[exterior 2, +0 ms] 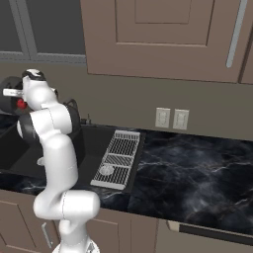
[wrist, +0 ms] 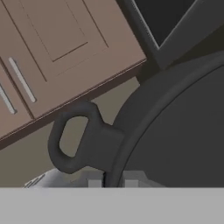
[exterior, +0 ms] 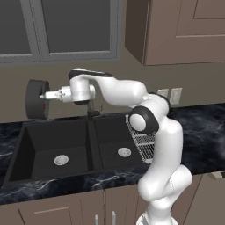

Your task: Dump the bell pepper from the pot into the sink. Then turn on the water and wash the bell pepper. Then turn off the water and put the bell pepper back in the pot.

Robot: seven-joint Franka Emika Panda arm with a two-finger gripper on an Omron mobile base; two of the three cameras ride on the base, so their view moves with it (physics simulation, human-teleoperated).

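The dark pot (exterior: 34, 99) hangs tipped on its side, high above the left basin of the black sink (exterior: 41, 140). My gripper (exterior: 47, 95) is shut on the pot's rim. In the hand view the fingertips (wrist: 94, 182) straddle that rim beside the loop handle (wrist: 72, 141), with the pot's dark wall (wrist: 183, 140) to the right. A small red patch, the bell pepper (exterior: 44, 106), shows at the pot's edge just under the gripper; the right base view has it as the bell pepper (exterior 2: 21, 104) beside the pot (exterior 2: 9, 99). Whether it rests inside the pot I cannot tell.
Each basin has a round silver drain (exterior: 61, 160), (exterior: 124, 152). The faucet (exterior: 90, 110) stands behind the divider, partly hidden by my arm. A silver wire rack (exterior 2: 118, 157) lies at the sink's right edge. Dark marble counter (exterior 2: 197, 168) stretches right, and wall cabinets (exterior 2: 163, 34) hang above.
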